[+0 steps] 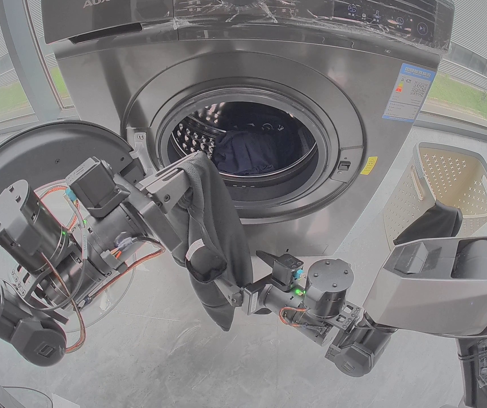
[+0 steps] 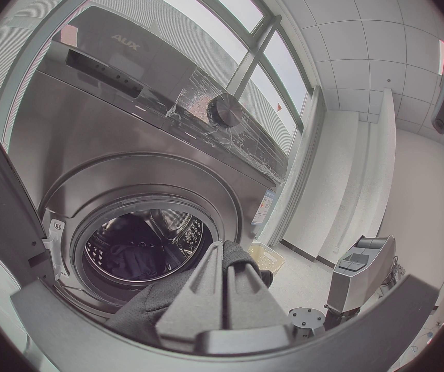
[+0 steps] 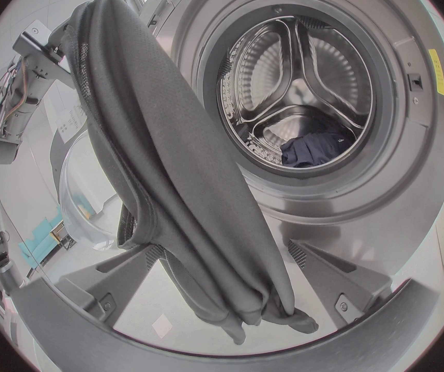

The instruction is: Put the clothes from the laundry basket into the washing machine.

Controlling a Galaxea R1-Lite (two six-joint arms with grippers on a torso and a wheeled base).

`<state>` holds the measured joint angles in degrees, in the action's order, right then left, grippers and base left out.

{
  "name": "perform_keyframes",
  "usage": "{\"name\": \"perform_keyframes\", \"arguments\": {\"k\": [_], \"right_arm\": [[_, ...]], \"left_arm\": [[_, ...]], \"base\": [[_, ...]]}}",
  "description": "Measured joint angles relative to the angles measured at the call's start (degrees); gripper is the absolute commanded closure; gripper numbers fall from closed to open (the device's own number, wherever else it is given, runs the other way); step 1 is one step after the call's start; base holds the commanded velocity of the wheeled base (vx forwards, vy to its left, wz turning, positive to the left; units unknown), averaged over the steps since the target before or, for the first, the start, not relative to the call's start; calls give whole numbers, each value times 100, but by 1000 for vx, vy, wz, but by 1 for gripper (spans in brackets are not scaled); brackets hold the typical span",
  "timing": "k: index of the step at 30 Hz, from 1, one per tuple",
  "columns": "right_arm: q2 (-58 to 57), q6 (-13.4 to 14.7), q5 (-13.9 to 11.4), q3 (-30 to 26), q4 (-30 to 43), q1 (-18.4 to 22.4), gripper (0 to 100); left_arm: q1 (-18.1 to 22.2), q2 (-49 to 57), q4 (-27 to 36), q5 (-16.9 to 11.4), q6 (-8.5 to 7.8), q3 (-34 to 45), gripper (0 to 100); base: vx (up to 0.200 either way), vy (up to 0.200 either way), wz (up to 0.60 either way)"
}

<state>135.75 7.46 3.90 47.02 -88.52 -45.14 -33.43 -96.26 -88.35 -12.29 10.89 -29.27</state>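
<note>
Grey garment (image 1: 221, 222) hangs clamped in left gripper (image 2: 226, 257) (right gripper (image 3: 221, 248) gapes wide) before the drum (image 1: 195, 137); mid-loading, it probably needs feeding inside next.

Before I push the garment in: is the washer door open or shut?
Open: the door hangs swung out left, and the drum shows, clothes inside.

I'm seeing a grey floor (image 1: 158, 364) below, windows (image 1: 5, 86) showing grass (image 1: 470, 100) outside, a white wall (image 2: 418, 207) and ceiling tiles (image 2: 366, 37) overhead.
</note>
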Motion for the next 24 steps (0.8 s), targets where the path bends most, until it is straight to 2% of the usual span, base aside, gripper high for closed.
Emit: {"name": "perform_keyframes", "arguments": {"k": [7,12,18,24], "right_arm": [[138,-57,-29,295,-5,68,0],[143,-55,-32,-72,-5,35,0],[90,-57,-40,-579,-5,-188,0],[121,-66,-56,-185,20,-256,0]], "left_arm": [[-11,10,0,6,2,11,100],[0,9,2,22,6,0,100],[11,10,2,41,17,-20,100],[-2,12,2,44,17,-11,100]], "base": [[0,0,0],[0,0,0],[0,0,0],[0,0,0]]}}
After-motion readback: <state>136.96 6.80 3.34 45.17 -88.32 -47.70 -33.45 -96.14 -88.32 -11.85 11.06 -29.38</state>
